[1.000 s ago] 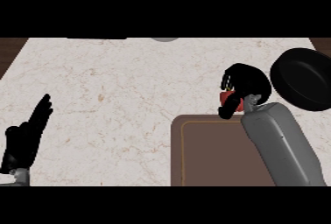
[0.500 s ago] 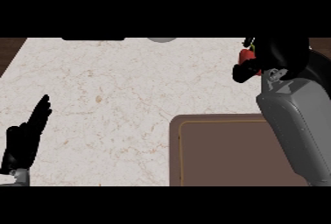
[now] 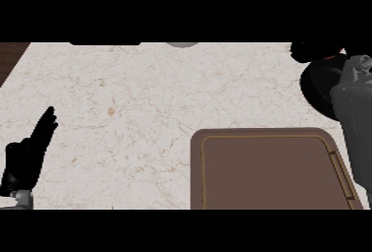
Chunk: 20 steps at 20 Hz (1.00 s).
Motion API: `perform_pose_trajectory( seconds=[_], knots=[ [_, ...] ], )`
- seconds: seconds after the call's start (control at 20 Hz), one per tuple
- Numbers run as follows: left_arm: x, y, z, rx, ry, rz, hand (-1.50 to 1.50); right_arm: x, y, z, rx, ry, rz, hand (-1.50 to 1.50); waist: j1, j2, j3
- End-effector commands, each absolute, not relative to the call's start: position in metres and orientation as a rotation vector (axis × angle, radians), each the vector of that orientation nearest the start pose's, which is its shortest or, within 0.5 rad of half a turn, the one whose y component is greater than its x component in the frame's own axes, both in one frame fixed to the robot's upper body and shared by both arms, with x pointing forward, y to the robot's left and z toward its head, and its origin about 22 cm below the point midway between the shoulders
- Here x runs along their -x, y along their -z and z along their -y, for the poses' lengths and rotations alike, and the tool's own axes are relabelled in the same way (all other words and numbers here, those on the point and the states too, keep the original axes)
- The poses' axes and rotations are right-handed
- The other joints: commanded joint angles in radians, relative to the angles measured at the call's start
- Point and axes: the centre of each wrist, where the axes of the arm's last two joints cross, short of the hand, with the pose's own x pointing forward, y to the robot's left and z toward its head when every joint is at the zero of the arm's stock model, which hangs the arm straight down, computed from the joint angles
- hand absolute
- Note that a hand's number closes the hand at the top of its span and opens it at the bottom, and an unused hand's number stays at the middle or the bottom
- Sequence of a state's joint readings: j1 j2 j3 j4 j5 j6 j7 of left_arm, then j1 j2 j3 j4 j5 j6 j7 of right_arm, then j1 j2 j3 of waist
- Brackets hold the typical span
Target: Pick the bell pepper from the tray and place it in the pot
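Now we have carried the bell pepper (image 3: 333, 57) off the tray (image 3: 269, 170) to above the pot (image 3: 320, 91); our right hand (image 3: 314, 50) curls around it, our left hand (image 3: 29, 152) rests open. Release comes next.

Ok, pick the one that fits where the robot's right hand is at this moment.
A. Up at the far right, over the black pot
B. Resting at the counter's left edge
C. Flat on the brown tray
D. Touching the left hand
A: the right hand shows at the upper right, above the black pot, with a sliver of the red bell pepper beside it; the tray lies bare below.
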State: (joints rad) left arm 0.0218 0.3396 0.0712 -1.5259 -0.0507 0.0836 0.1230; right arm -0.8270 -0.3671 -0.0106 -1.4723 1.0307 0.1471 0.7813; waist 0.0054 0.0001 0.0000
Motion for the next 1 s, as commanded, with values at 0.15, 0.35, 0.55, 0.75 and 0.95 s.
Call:
perform_pose_trajectory(
  seconds=[0.15,0.35,0.55,0.75,0.95],
  knots=[
    [-0.227,-0.013,-0.327,-0.436,0.145,1.383,0.0,-0.379,-0.277,0.269,1.408,-0.352,1.37,1.5,0.003,0.001,0.0],
    [-0.217,-0.004,-0.332,-0.444,0.144,1.393,0.0,-0.398,-0.268,0.313,1.417,-0.347,1.362,1.5,0.013,0.004,0.0],
    [-0.232,-0.006,-0.328,-0.418,0.159,1.396,0.0,-0.411,-0.252,0.343,1.432,-0.39,1.324,1.5,0.012,0.006,0.0],
    [-0.245,-0.033,-0.338,-0.416,0.168,1.406,0.0,-0.423,-0.253,0.374,1.407,-0.387,1.317,1.5,0.028,0.011,0.001],
    [-0.263,-0.029,-0.325,-0.42,0.175,1.417,0.0,-0.43,-0.225,0.389,1.419,-0.45,1.27,1.5,0.038,0.021,0.001]
  ],
)
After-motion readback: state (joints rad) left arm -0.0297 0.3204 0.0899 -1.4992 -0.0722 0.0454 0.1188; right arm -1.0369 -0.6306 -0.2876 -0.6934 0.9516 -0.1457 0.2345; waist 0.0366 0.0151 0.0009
